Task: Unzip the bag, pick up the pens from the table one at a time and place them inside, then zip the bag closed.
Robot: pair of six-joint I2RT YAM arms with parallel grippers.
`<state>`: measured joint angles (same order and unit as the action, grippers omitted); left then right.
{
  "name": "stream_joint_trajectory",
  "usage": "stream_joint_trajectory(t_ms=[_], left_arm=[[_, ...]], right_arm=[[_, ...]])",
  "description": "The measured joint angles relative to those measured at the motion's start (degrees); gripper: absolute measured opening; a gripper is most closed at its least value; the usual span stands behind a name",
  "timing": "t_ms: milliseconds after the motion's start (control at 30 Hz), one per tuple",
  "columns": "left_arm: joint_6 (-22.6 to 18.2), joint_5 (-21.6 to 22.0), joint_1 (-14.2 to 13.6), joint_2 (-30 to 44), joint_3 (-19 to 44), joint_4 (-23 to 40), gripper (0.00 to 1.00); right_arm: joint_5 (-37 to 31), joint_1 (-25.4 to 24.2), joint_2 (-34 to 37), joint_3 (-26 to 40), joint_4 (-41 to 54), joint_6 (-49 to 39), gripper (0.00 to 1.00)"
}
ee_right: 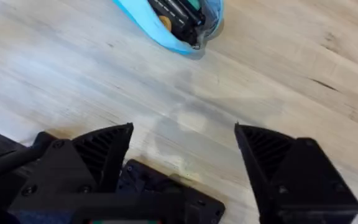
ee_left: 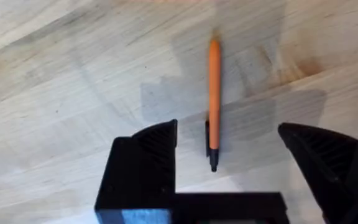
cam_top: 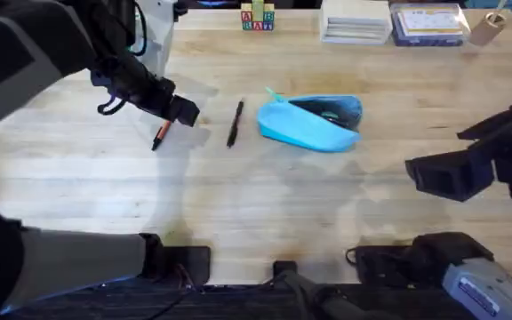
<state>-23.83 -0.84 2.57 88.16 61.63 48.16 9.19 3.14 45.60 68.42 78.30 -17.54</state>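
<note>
Overhead looks down over the table (cam_top: 265,204) (wide); both wrist views face its wood closely.

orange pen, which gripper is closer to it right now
Left. The left gripper hangs open right over the orange pen, fingers either side. The right gripper, also open, is far off, beyond the bag.

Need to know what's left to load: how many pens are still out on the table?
2. The orange pen lies under the left end effector; the black pen lies between it and the open blue pouch. The pouch's interior is partly hidden.
</note>
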Motion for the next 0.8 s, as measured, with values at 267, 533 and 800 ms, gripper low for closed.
stream_joint_trajectory(t_ms=[267, 533, 800], left_arm=[[0.0, 0.0, 0.0, 6.3, 0.0, -1.4, 0.992], [-0.2, -0.6, 0.1, 9.4, 0.2, -2.1, 0.993], [-0.4, -1.1, 0.3, 10.1, 0.7, -1.9, 0.992]], right_arm=[[0.0, 0.0, 0.0, 0.0, 0.0, 0.0, 0.998], [0.0, 0.0, 0.0, 0.0, 0.0, 0.0, 0.998], [0.0, 0.0, 0.0, 0.0, 0.1, 0.0, 0.998]])
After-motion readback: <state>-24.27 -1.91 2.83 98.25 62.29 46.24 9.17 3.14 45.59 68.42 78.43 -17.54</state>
